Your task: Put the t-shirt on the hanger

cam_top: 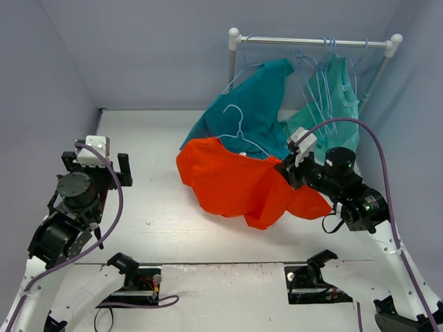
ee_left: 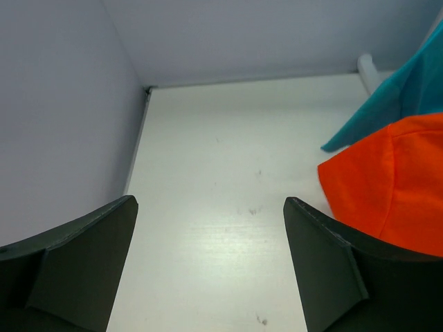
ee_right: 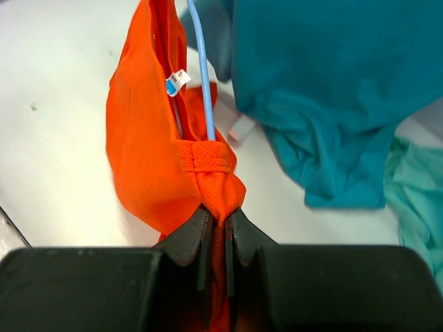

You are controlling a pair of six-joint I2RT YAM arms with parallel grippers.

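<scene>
- The t-shirt (cam_top: 235,183) hangs in the air from the right end effector, right of centre. Its far edge overlaps a teal shirt (cam_top: 256,104) hanging from the rack (cam_top: 311,41).
- The right end effector (ee_right: 220,214) is clamped on a gathered fold of the orange fabric, at a stitched edge. Only a narrow pinch of cloth is held between the jaws.
- The left end effector (ee_left: 209,207) is held wide apart over bare table with nothing in it, well clear of the t-shirt.
- The hanger (cam_top: 242,135) is held up in the air in front of the teal shirt. Its hook is pointed toward the far wall and its shoulders are spread roughly left to right.
- In the right wrist view, one wire of the hanger is seen passing into the neck opening beside the white label (ee_right: 178,81).
- The t-shirt's long axis is judged to run over the table, from far left to near right, with the neck turned toward the hanger.
- The hanger is held only through the t-shirt's cloth, so it could be dragged out of the neck if the fabric is pulled.
- The small pinch could slip free under tension.
- The teal shirt could be snagged by the hook or the wire, since they are close together.
- How far the second shoulder is seated cannot be told.
</scene>
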